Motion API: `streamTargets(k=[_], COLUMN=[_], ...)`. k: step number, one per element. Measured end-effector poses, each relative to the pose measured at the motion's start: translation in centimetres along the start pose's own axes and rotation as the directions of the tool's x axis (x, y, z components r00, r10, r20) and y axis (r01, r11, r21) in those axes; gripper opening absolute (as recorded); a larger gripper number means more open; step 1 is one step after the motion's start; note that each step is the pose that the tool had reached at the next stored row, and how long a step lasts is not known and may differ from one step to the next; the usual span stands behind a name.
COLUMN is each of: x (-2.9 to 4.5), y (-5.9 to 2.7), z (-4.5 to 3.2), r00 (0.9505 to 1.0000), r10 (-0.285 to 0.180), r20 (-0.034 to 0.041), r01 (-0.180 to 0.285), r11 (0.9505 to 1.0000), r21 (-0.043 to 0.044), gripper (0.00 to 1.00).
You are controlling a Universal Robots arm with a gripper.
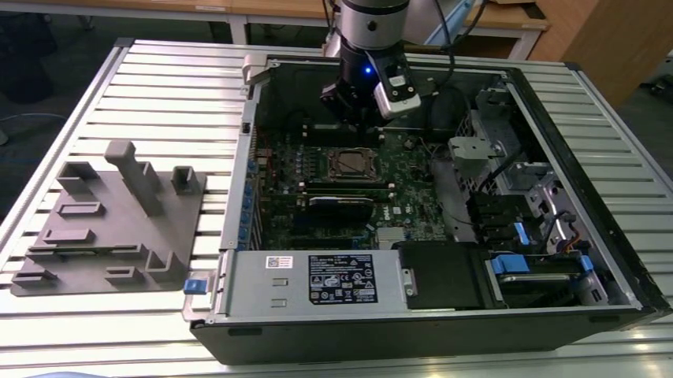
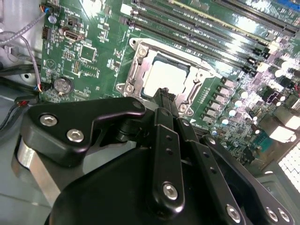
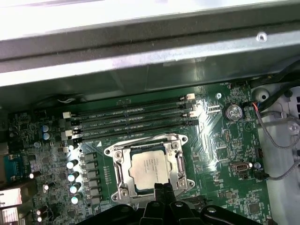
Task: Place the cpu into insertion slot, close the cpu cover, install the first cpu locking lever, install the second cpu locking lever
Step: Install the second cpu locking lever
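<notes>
The cpu (image 3: 149, 168) lies flat in the insertion slot (image 1: 352, 164) on the green motherboard, its dull silver top facing up (image 2: 166, 77). The cpu cover (image 3: 117, 164), a silver frame, lies down around it (image 2: 140, 65). Thin metal levers run along the frame's edges; I cannot tell whether they are latched. My gripper (image 3: 159, 190) hovers just off one edge of the socket, its black fingers drawn together into a single tip (image 2: 164, 93) with nothing between them. In the exterior view the gripper (image 1: 352, 118) hangs over the board behind the socket.
Long black memory slots (image 3: 131, 119) run beside the socket, with the case's metal wall (image 3: 140, 51) beyond them. Cables (image 3: 276, 136) and a coin cell (image 3: 233, 111) sit nearby. A grey fixture block (image 1: 110, 220) stands on the table at the exterior view's left.
</notes>
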State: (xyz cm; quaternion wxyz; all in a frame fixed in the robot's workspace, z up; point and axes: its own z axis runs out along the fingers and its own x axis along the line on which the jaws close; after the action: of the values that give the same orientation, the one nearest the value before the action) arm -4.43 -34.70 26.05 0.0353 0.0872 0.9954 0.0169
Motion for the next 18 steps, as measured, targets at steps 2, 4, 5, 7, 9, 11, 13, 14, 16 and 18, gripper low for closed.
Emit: streamTargets(k=[2, 4, 5, 7, 9, 11, 13, 14, 16, 18], x=[-0.11, -0.19, -0.22, -0.29, -0.34, -0.37, -0.37, -0.35, -0.32, -0.30], y=[-0.61, -1.08, -1.27, -1.64, -1.94, -2.16, -2.36, -2.46, -2.63, -2.70], z=[-0.02, -0.03, -0.03, -0.04, -0.03, 0.03, 0.26, 0.39, 0.60, 0.70], r00=[1.0000, 1.0000, 1.0000, 1.0000, 1.0000, 1.0000, 1.0000, 1.0000, 1.0000, 1.0000], r10=[0.000, 0.000, 0.000, 0.000, 0.000, 0.000, 0.000, 0.000, 0.000, 0.000], r20=[0.0000, 0.0000, 0.0000, 0.0000, 0.0000, 0.0000, 0.0000, 0.0000, 0.0000, 0.0000], r01=[0.000, 0.000, 0.000, 0.000, 0.000, 0.000, 0.000, 0.000, 0.000, 0.000], r11=[1.0000, 1.0000, 1.0000, 1.0000, 1.0000, 1.0000, 1.0000, 1.0000, 1.0000, 1.0000], r21=[0.0000, -0.0001, 0.0000, 0.0000, 0.0000, 0.0000, -0.0004, -0.0004, -0.0004, -0.0004], gripper=[0.11, 0.11, 0.11, 0.11, 0.11, 0.11, 0.11, 0.11, 0.11, 0.11])
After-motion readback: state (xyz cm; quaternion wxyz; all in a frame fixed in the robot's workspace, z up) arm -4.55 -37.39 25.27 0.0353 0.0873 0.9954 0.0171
